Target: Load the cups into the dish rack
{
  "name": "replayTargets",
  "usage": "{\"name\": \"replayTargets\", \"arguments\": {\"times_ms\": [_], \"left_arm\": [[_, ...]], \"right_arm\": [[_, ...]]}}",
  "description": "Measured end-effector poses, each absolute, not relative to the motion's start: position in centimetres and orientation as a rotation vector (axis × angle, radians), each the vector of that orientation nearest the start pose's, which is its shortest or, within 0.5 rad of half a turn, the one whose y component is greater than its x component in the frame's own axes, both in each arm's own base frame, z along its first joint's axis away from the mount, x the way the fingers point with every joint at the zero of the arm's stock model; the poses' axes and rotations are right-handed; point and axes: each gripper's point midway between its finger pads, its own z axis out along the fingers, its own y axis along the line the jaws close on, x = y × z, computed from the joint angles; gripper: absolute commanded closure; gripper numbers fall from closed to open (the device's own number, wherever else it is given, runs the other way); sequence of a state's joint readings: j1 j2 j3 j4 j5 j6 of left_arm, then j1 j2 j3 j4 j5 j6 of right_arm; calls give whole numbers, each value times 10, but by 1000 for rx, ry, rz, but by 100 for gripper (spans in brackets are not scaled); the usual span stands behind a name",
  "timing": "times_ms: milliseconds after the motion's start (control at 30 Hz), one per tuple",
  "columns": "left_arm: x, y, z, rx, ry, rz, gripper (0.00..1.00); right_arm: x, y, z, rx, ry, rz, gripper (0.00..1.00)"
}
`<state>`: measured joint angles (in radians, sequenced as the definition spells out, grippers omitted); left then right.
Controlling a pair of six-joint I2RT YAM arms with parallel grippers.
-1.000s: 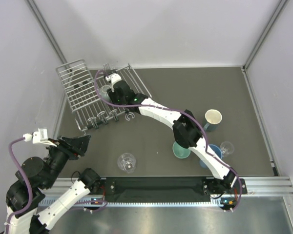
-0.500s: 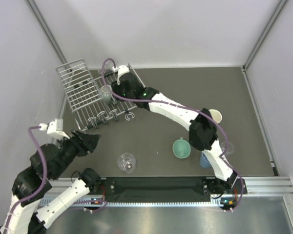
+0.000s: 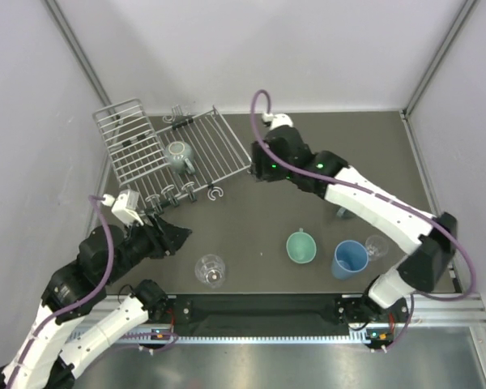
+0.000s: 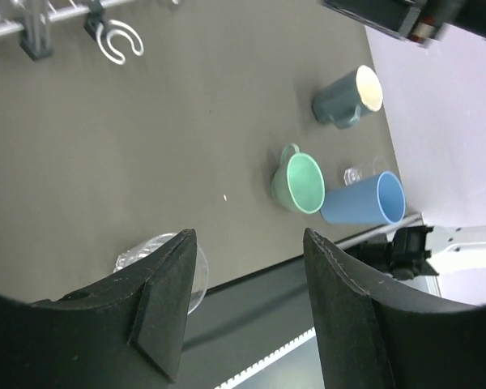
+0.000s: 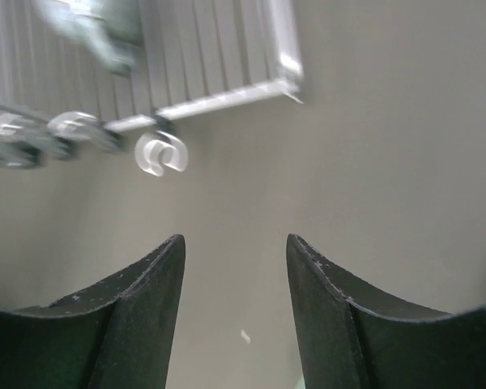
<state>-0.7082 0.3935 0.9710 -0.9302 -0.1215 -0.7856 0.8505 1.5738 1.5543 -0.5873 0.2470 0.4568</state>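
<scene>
Teal mug, masked overhead by right arm, is shown from left wrist. Right gripper, extended toward far edge, and left gripper are spread wide.

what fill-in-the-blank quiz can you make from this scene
1. The grey-teal mug sits on the ___.
2. The left gripper and the right gripper are both ___ and hold nothing.
3. The mint-green mug stands on the table beside the ___ tumbler.
4. The large clear glass is nearest the ___ gripper.
Missing words: dish rack; open; blue; left.
</scene>
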Motion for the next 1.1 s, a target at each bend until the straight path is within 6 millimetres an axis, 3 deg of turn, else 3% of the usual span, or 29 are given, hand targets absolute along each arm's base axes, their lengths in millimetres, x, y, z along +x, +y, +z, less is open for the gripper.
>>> {"name": "replayTargets", "arguments": {"times_ms": [167, 300, 367, 467, 567, 700, 867, 1100], "left_arm": [[129, -137, 269, -130, 2069, -912, 39], [131, -149, 266, -98, 2095, -946, 39], [131, -153, 263, -86, 2106, -959, 39], [130, -159, 257, -64, 2123, -983, 39], [128, -166, 249, -43, 2147, -1004, 39], [128, -173, 244, -19, 2173, -1025, 39], [130, -177, 241, -3, 2191, -1026, 39], [130, -177, 241, 2, 2192, -1022, 38]], "right_arm": [[293, 227, 250, -76, 2272, 344, 46], [269, 178, 256, 75, 2280, 329, 46], [253, 166, 259, 110, 2278, 367, 45], [235, 165, 255, 108, 2304, 436, 45], [224, 167, 234, 96, 2382, 445, 45], [219, 157, 195, 149, 2492, 325, 45], [233, 129, 190, 319, 2462, 198, 45], [260, 53, 190, 673, 2349, -1, 46]]}}
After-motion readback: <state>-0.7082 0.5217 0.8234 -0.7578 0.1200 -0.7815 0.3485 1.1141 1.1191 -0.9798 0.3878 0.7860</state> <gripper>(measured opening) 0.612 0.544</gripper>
